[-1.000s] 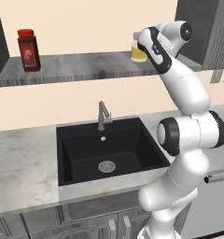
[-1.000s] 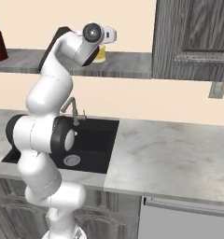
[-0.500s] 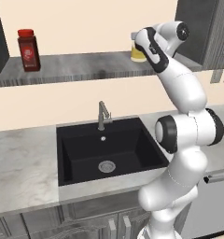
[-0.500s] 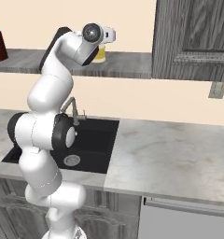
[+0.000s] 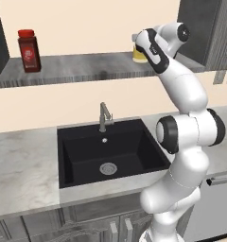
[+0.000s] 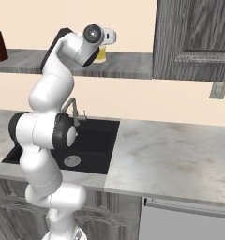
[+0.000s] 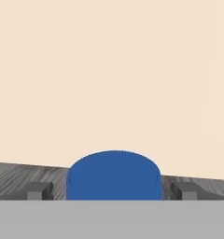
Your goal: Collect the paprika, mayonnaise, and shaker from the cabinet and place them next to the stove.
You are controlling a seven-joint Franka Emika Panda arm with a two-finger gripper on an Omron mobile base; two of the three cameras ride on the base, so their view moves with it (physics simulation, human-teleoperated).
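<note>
The mayonnaise (image 5: 138, 56), a pale yellow jar, stands on the grey shelf board of the open cabinet (image 5: 87, 68), half hidden behind my hand. In the hand view its blue lid (image 7: 114, 173) sits low between my fingertips (image 7: 39, 190). My gripper (image 7: 112, 191) is open, with one finger on each side of the lid and a small gap to it on both sides. The paprika (image 5: 29, 50), a slim red bottle, stands far to the left on the same shelf. From the right base view the mayonnaise (image 6: 101, 54) peeks out under my wrist. The shaker and the stove are out of view.
Below the shelf a black sink (image 5: 106, 151) with a faucet (image 5: 104, 116) is set in the pale stone counter (image 6: 170, 159). A dark panelled unit with a door (image 6: 194, 37) hangs just right of the shelf. A dishwasher front (image 6: 184, 220) sits under the counter.
My hand has edged slightly down and left at the jar. The jaws have stayed open, and the jar and bottle have not moved.
</note>
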